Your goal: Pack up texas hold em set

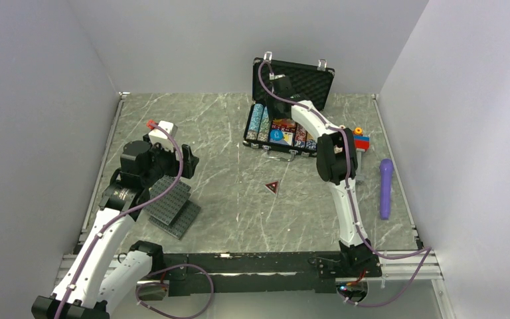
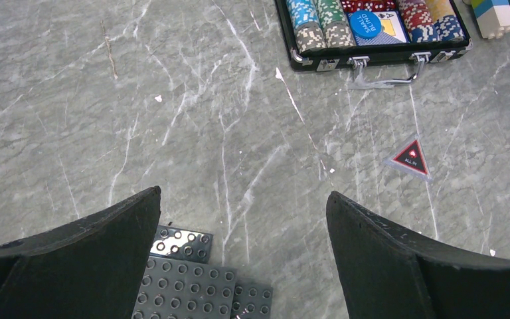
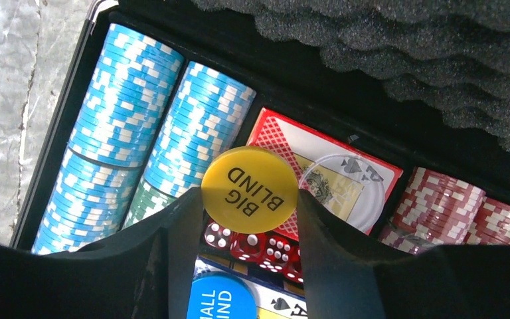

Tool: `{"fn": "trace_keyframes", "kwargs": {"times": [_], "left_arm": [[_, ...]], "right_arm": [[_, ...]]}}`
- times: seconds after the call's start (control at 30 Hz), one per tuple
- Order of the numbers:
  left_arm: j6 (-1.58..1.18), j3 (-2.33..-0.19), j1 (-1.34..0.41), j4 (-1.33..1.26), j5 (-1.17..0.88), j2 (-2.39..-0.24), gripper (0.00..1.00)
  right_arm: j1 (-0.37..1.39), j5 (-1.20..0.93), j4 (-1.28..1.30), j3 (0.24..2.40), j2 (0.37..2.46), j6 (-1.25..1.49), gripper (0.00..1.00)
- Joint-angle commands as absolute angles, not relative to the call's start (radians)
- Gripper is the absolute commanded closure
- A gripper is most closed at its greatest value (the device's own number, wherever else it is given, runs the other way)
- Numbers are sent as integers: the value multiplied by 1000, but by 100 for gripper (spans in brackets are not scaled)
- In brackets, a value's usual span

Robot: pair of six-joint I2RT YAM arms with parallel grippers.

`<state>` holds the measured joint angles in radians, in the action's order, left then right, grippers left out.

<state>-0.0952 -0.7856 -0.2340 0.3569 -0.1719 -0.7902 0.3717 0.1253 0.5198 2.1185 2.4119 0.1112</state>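
The right gripper [image 3: 247,198] pinches the yellow Big Blind button [image 3: 250,178] over the red dice [image 3: 255,244] inside the open briefcase [image 3: 319,93], far across the table [image 1: 226,133]. The left gripper [image 2: 244,199] hangs wide open above the building plates [image 2: 186,286].

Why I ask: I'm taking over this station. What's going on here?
The right gripper has the yellow Big Blind button clamped and holds it over the open black case, just above the red dice and next to the chip rows. The left gripper hangs open and empty over the table, near the grey studded plates. The red triangle button lies on the table in front of the case, not yet packed.
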Motion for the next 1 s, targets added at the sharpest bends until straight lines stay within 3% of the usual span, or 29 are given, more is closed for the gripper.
{"fn": "trace_keyframes", "kwargs": {"times": [0.0,0.47,0.97], "left_arm": [[-109,-808,-230,329,-192,-791,2],[-109,-808,-230,328,-192,-792,2],[-107,-808,-230,330,-190,-791,2]], "right_arm": [[367,141,536,2193,2438,93,65],[364,141,548,2201,2452,91,47],[362,136,555,2217,2449,70,38]]}}
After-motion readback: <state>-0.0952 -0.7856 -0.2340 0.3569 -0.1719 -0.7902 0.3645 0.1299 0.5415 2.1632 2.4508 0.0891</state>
